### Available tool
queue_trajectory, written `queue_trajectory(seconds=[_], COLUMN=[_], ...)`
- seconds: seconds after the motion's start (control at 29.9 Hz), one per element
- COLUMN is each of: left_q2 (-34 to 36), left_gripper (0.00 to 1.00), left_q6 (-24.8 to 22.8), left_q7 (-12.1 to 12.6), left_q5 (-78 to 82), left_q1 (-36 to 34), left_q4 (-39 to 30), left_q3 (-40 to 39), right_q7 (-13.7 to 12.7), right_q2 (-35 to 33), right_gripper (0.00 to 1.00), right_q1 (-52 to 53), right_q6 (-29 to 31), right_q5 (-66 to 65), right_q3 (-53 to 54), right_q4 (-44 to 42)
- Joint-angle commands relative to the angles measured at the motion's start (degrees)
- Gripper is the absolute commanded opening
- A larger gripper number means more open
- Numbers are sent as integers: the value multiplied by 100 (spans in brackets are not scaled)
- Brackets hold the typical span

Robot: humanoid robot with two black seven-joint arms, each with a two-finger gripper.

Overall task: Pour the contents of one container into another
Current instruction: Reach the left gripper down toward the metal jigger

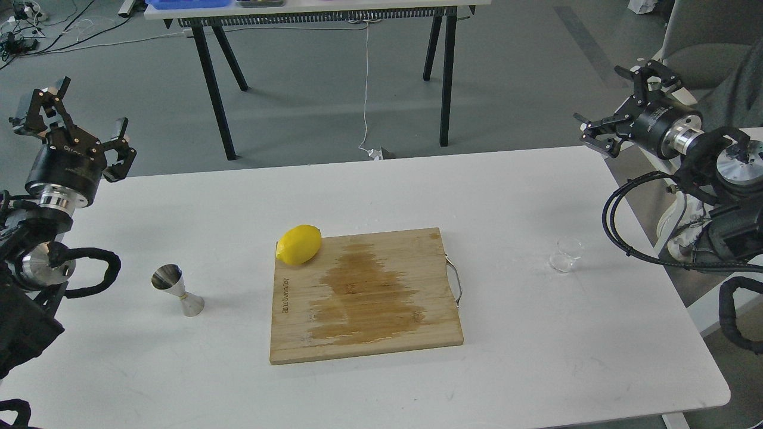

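While both arms hang back at the sides, the white table (512,196) lies mostly bare between them. The left hand (71,128) hovers above the table's far left corner, fingers spread apart and holding nothing; the right hand (620,107) is raised off the far right corner, its fingers likewise apart and empty.

The steel jigger (177,290) stands upright on the left part of the table, well in from the near edge — open surface all around it, and a clear gap to the bamboo cutting board (381,322) in the middle. A lemon (299,244) rests at the board's far left corner, overhanging the edge. A dark wet stain (363,295) spreads across the board's centre, and a metal handle (456,283) runs along its right side.

The small glass beaker (565,254) sits upright on the right part of the table, well apart from the board and in from the right edge — bare table on every side. I cannot tell whether it holds anything. Beyond the far edge, grey floor (506,89) and the black legs of another table (444,71).
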Motion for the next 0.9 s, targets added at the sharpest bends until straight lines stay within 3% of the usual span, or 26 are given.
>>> queue_trajectory(seconds=[0.0, 0.63, 0.87], left_q2=[21, 161, 899], left_gripper=[100, 100, 100], left_q6=[0, 0, 0], left_q7=[0, 0, 0], left_q5=[-9, 43, 1912], left_q1=[-2, -143, -836], left_q4=[25, 113, 70], left_q3=[2, 63, 72], right_q7=[0, 0, 0], right_q2=[-46, -143, -134], right_gripper=[99, 99, 99], right_q1=[18, -69, -78], right_q6=[0, 0, 0], right_q5=[0, 9, 9], right_q3=[-9, 53, 62], right_q4=[4, 83, 285])
